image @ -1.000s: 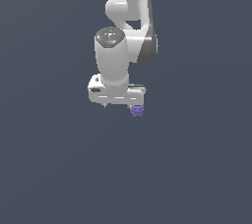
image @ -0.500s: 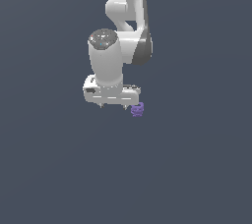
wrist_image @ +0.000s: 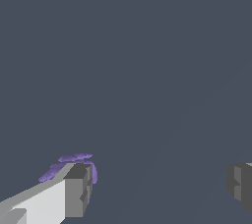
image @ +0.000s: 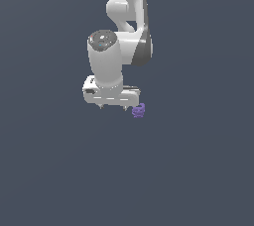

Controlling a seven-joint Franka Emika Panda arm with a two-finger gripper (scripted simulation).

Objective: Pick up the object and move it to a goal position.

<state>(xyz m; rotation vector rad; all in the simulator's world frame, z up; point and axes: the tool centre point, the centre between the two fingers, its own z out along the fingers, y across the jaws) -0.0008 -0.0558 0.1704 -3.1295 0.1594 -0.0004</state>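
From the exterior view I see the white robot arm with its dark joint band [image: 133, 46] reaching down over a plain dark grey-blue surface [image: 198, 170]. Its white gripper [image: 114, 107] points downward, and only two short fingertips show under the wide white body. The tiny purple lumpy object [image: 138, 110] sits just beside the gripper, at the end on the exterior view's right and a little lower than the body. In this view I cannot tell if the object touches a finger.

The wrist view gives me what the outside camera does not. There the gripper [wrist_image: 157, 183] has its two grey finger pads [wrist_image: 78, 188] far apart, so the jaws are wide open with nothing between them, only the bare surface. The purple object [wrist_image: 74, 161] is partly hidden behind one finger, on its outer side and not in the gap. It looks very close to that finger, but contact I cannot confirm.
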